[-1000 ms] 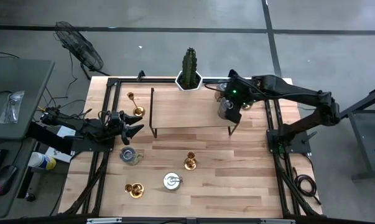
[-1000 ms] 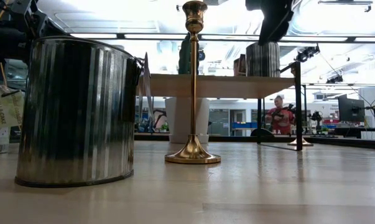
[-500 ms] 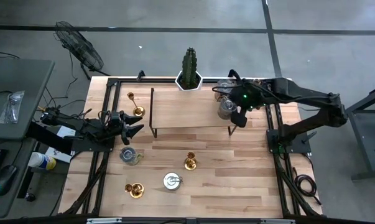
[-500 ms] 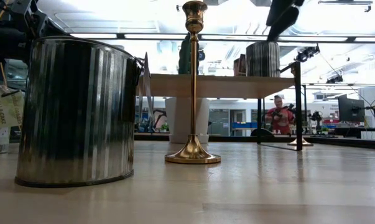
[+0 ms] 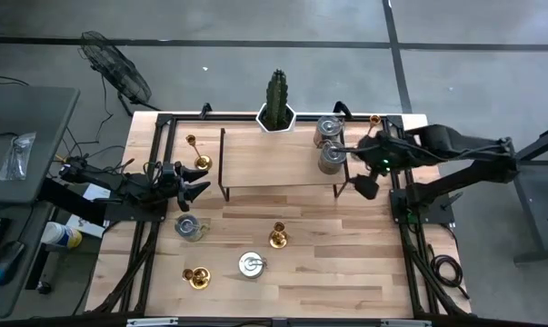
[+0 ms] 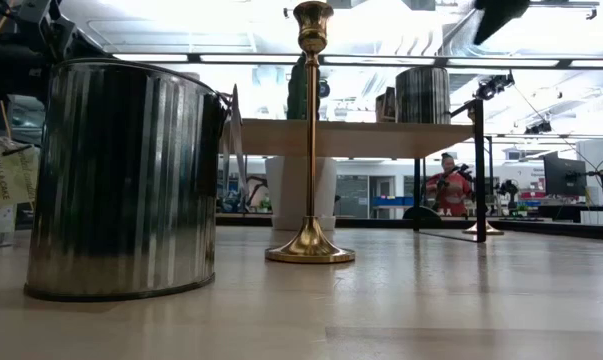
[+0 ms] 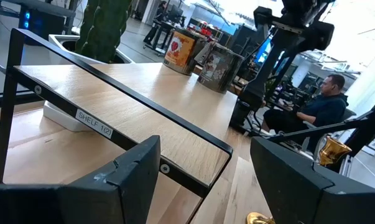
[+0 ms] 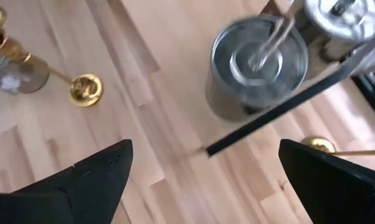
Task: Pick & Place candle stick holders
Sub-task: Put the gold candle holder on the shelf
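Both arms by the shelf (image 5: 278,165)
Right gripper (image 5: 365,186) hangs off its right end, jaws spread; left gripper (image 5: 197,176) at its left end, spread, empty.

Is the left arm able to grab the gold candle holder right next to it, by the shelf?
Probably yes. The left gripper is open and sits just in front of the gold candle holder at the shelf's left end. Nothing stands between them; only the shelf's leg is close by.

The low view's top edge cuts off the right tool (image 6: 499,14), blurred.
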Controlling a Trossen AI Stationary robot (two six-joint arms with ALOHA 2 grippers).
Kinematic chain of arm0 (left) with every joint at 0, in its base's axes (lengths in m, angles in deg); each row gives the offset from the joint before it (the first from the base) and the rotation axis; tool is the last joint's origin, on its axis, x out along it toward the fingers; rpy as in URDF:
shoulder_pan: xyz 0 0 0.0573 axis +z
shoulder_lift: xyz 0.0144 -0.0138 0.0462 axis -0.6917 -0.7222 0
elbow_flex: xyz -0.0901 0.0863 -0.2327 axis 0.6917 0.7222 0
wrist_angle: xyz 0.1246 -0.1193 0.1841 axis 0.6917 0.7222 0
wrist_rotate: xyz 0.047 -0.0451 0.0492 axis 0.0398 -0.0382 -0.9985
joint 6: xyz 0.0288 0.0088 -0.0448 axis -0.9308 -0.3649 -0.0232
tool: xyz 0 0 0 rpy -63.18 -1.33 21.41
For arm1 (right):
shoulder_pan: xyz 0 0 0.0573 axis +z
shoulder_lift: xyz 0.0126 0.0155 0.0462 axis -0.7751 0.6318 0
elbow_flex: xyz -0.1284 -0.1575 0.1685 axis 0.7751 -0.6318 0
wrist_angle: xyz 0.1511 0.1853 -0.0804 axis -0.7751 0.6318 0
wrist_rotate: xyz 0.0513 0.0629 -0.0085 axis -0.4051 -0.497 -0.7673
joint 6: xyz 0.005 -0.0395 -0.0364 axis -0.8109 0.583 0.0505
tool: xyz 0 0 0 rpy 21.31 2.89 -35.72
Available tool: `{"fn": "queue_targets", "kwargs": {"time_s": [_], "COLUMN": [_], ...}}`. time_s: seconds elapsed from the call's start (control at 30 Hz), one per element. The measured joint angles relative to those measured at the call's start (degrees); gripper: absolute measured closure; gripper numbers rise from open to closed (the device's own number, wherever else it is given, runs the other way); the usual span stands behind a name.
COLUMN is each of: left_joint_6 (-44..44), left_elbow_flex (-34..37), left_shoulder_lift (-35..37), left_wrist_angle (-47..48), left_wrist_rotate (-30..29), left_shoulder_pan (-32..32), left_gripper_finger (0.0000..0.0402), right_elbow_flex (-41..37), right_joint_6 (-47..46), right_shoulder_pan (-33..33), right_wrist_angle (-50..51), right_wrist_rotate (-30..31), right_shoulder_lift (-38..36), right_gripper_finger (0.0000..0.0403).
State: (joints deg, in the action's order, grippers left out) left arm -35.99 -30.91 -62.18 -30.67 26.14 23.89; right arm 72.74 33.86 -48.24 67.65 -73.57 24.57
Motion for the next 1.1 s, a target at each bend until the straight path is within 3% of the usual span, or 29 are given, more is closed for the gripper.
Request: {"fn": "queue_targets", "kwargs": {"time_s": [0.53,0.87,1.1], "left_joint_6": [0.0,0.0,0.0], "left_elbow_flex": [0.0,0.0,0.0], "left_shoulder_lift": [0.0,0.0,0.0], "left_wrist_angle": [0.0,0.0,0.0], "left_wrist_rotate": [0.0,0.0,0.0], "left_shoulder_pan": [0.0,0.0,0.0], "left_gripper_finger": [0.0156,0.0156,0.0156], "right_elbow_flex": [-22.7,-32.1,-42.9], "right_joint_6": [-4.5,-4.2,-3.8], "right_shoulder_pan": [10.5,11.0,11.0], "right_wrist_angle": [-6.9,-9.2,-21.3], "right_wrist_rotate": [-0.2,0.0,-0.1], "right_shoulder_lift": [-23.8,-36.1,-46.4], "right_gripper_finger": [0.0048,0.0048,0.0048]}}
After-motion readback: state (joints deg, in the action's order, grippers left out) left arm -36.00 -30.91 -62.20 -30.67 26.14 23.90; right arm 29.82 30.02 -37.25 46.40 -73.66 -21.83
